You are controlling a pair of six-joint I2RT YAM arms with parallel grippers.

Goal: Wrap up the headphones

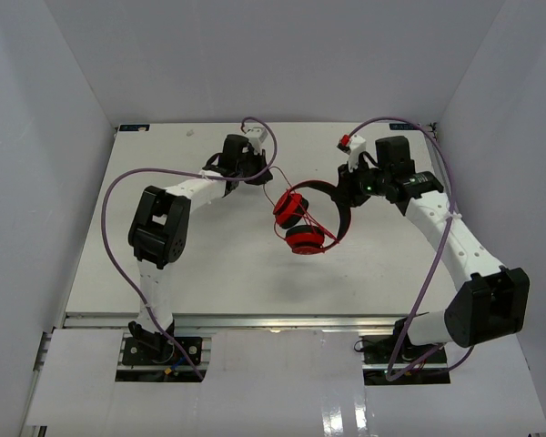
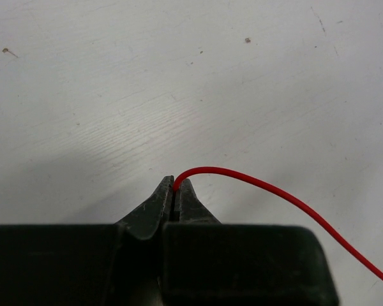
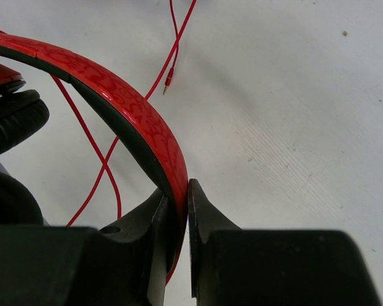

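Observation:
The red headphones (image 1: 302,218) are held near the middle of the table, two round ear cups to the left and the black-edged headband (image 1: 338,205) arching right. My right gripper (image 3: 179,191) is shut on the headband (image 3: 140,118), one jaw on each face of it. A black ear pad (image 3: 13,121) shows at the left of the right wrist view. The thin red cord (image 2: 281,194) comes out of my left gripper (image 2: 176,186), which is shut on it just above the table. Loose cord (image 3: 102,159) crosses itself below the headband, and its plug (image 3: 168,79) lies on the table.
White table (image 1: 209,264) with white walls on three sides. Thick purple cables (image 1: 118,237) loop from both arms, one along the left arm, one along the right edge (image 1: 432,264). The left gripper (image 1: 246,159) is at the back centre, the right gripper (image 1: 346,191) to its right.

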